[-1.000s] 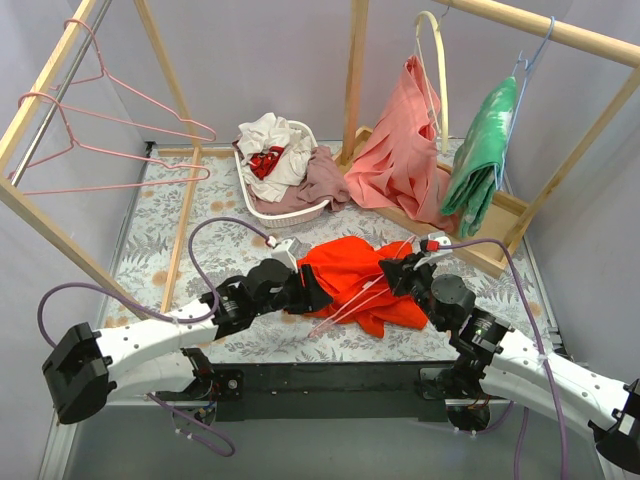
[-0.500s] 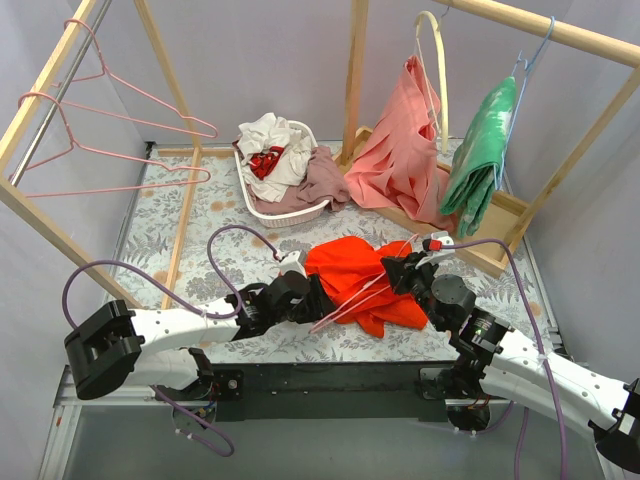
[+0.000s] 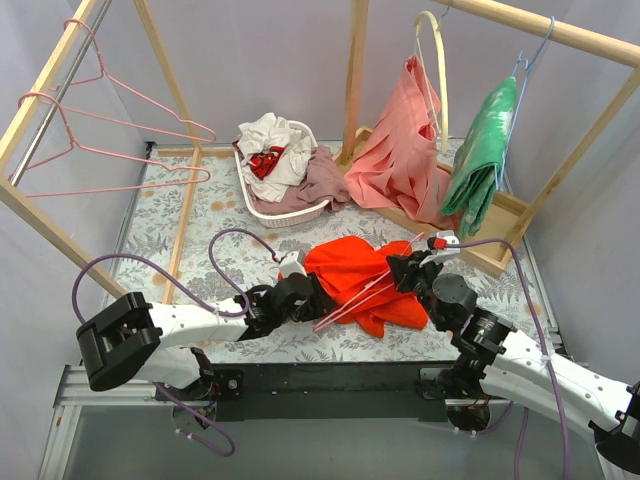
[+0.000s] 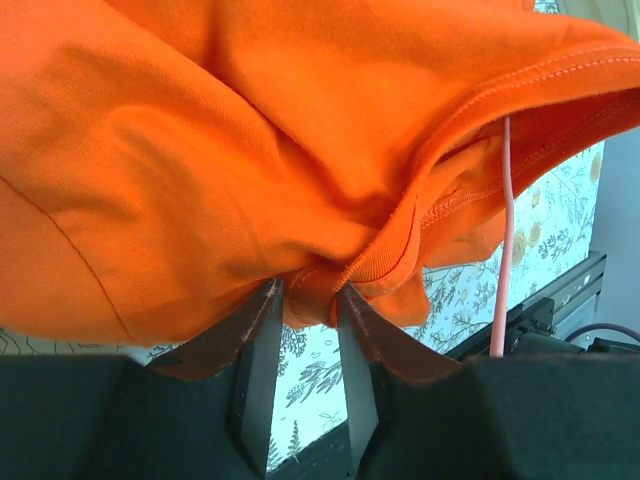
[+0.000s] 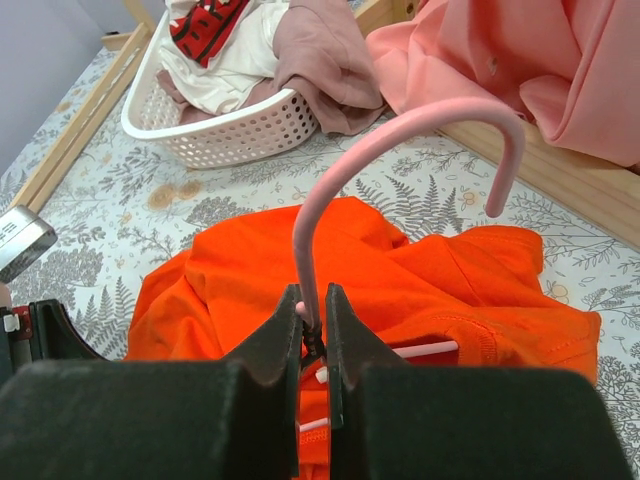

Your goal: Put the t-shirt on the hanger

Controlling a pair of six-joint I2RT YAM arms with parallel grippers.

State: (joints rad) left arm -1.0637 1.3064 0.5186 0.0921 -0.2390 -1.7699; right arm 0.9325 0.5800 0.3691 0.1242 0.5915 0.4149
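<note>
Seen from above, the left arm has slid rightward in the last second, carrying the left claw [image 3: 318,298] under the near-left edge of the bright orange-red cotton t-shirt [image 3: 360,280], which lies crumpled mid-way across the floral-patterned desk [image 3: 220,215] over the thin pink wire hanger [image 3: 352,303]. The right claw [image 3: 402,268] has barely shifted, so I judge the hem is yet to be drawn along the wire. The left wrist view shows that claw [image 4: 308,295] closing on a bunched fold of soft, stitched hem, with the hanger's wire [image 4: 503,230] running up into the t-shirt [image 4: 250,130]. The right wrist view shows the right claw [image 5: 312,310] pinched shut on the stiff neck below the hanger's smooth curved hook [image 5: 400,125], with rumpled cloth [image 5: 400,270] behind.
</note>
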